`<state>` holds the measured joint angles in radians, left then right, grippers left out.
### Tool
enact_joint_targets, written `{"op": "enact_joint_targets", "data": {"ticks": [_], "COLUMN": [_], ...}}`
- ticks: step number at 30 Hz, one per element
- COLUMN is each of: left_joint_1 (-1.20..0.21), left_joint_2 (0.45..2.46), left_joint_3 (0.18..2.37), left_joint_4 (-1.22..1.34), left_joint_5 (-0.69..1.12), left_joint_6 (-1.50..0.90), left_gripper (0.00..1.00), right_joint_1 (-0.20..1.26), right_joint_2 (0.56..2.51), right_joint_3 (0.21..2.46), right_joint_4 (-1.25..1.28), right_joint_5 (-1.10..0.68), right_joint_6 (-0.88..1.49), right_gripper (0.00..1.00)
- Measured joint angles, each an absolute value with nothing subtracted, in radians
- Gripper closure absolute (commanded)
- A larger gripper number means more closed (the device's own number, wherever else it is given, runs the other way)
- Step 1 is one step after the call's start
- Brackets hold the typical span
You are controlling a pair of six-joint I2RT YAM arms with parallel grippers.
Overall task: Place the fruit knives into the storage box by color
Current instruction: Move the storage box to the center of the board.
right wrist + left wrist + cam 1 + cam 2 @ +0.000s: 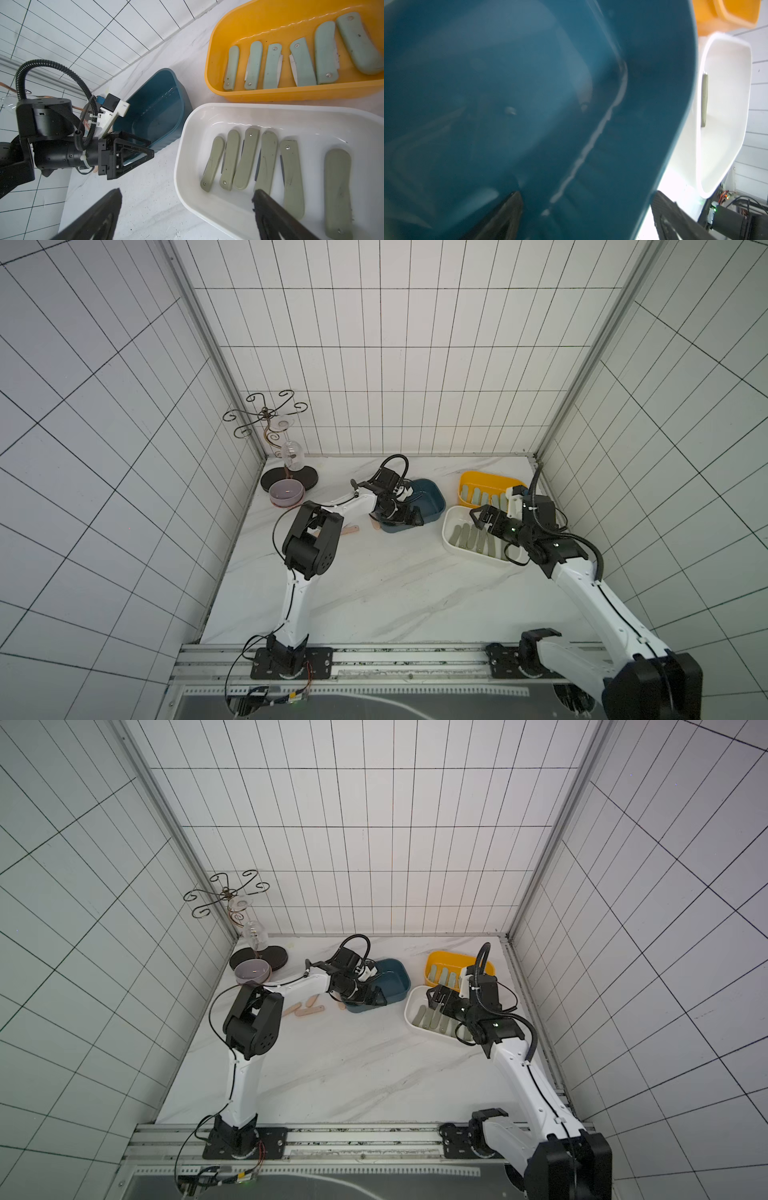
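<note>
While left hand [151, 148] at blue box [158, 116], right hand [187, 193] over white box [228, 108] gape open — pink knives [305, 1009] on counter [353, 1073] likely light, stiff, slick; pinch mid-handle.

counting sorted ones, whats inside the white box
Six olive grey-green knives lie side by side in the white box. A fingertip of the right end effector hides one knife's end; anything under it cannot be seen.
</note>
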<state>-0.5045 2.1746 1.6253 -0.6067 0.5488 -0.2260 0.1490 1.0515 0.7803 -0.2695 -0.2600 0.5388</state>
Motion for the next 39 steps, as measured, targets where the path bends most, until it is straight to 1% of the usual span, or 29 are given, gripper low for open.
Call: {"op": "enact_joint_targets", "data": {"ticks": [6, 10, 13, 18, 21, 26, 32, 39], "left_joint_1": [-0.501, -0.49, -0.438, -0.284, -0.238, -0.275, -0.327, -0.34], "left_joint_2": [2.125, 2.011, 1.901, 1.802, 1.807, 1.859, 1.948, 2.057], "left_joint_3": [1.625, 1.581, 1.506, 1.361, 1.303, 1.303, 1.384, 1.517], "left_joint_4": [-0.604, -0.579, -0.557, -0.513, -0.505, -0.49, -0.466, -0.434], "left_joint_5": [0.543, 0.507, 0.463, 0.387, 0.361, 0.364, 0.391, 0.424], "left_joint_6": [-0.234, -0.266, -0.313, -0.384, -0.409, -0.424, -0.435, -0.456], "left_gripper": [0.03, 0.03, 0.03, 0.03, 0.03, 0.03, 0.03, 0.03], "right_joint_1": [0.149, 0.149, 0.149, 0.149, 0.149, 0.149, 0.149, 0.149], "right_joint_2": [1.053, 1.058, 1.059, 1.076, 1.092, 1.097, 1.083, 1.049], "right_joint_3": [0.776, 0.771, 0.759, 0.752, 0.752, 0.752, 0.748, 0.712], "right_joint_4": [-0.26, -0.253, -0.237, -0.207, -0.199, -0.204, -0.221, -0.246], "right_joint_5": [-0.26, -0.253, -0.241, -0.255, -0.259, -0.249, -0.243, -0.244], "right_joint_6": [0.538, 0.534, 0.53, 0.531, 0.531, 0.53, 0.529, 0.53], "right_gripper": [0.0, 0.0, 0.0, 0.0, 0.0, 0.0, 0.0, 0.0]}}
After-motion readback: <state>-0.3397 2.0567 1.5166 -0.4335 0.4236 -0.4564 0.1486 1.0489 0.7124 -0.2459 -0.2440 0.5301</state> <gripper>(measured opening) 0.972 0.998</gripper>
